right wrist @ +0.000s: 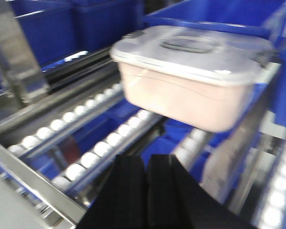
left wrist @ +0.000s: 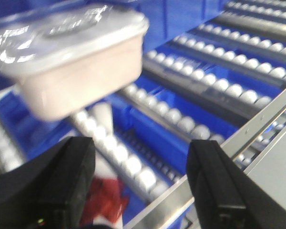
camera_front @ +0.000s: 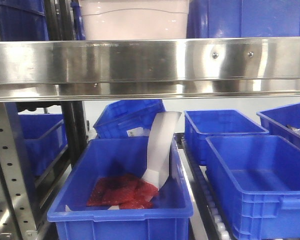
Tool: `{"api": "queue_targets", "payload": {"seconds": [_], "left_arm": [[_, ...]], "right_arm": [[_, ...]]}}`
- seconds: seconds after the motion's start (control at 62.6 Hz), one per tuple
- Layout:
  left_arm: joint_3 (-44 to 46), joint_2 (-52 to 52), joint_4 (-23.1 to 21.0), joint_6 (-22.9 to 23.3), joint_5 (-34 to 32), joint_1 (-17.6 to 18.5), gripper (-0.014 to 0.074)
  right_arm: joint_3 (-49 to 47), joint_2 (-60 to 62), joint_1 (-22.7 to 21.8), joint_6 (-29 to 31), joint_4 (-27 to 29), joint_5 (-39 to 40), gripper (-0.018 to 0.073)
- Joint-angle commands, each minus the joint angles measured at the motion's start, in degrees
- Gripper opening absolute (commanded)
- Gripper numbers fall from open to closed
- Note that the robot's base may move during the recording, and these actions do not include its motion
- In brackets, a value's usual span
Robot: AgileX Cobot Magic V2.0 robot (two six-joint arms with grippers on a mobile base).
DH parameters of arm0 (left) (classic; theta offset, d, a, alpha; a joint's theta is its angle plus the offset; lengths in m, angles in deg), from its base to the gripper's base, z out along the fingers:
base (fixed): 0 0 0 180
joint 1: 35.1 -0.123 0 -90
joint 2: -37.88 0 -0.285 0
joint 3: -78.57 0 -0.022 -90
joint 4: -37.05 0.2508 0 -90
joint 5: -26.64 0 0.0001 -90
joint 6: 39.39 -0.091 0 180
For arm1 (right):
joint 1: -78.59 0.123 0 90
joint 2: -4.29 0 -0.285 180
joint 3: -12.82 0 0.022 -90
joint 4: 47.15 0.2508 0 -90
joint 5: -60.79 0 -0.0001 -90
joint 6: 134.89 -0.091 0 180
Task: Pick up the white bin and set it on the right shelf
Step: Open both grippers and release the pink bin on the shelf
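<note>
Bin: large pale pinkish-white plastic tub (camera_front: 135, 19), flat lid, at 12 o'clock in front view, up on shiny stainless steel shelf (camera_front: 140, 62) behind its front rail, flanked by blue plastic crates (camera_front: 240, 17) | Left tool (left wrist: 142, 160): jaws wide, holding nothing, tub at 11 o'clock | Right tool (right wrist: 147, 164): jaws pressed together, holding nothing, tub at 1 o'clock, blurred

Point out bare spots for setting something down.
Free: the empty right crate, the empty crate behind it, and bare rollers beside the white bin. Crowded: the top shelf, bin flanked by blue crates; the middle crate holds red packets.
</note>
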Motion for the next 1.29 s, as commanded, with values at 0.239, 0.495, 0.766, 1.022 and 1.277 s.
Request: {"api": "queue_targets", "payload": {"seconds": [0.239,0.495,0.766,1.022,1.277], "left_arm": [[-16.0,14.0,11.3,17.5,-15.0,-0.1,-0.0117],[-31.6,23.3,12.9,17.7,-25.4,-0.1,-0.0117],[-48.8,37.5,10.1,9.4,-40.2,3.7,-0.0117],[-60.6,55.0,9.9,7.7,-45.6,9.8,-0.0117],[-63.6,65.3,8.0,7.7,-44.4,10.0,-0.0117]], "right_arm": [[30.3,22.3,-0.3,0.5,2.0,23.9,0.005],[52.8,38.7,-0.3,0.5,2.5,33.1,0.005],[66.2,54.4,-0.3,0.5,3.1,37.4,0.005],[68.0,60.4,-0.3,0.5,3.1,37.3,0.005],[68.0,60.4,-0.3,0.5,3.1,37.0,0.005]]}}
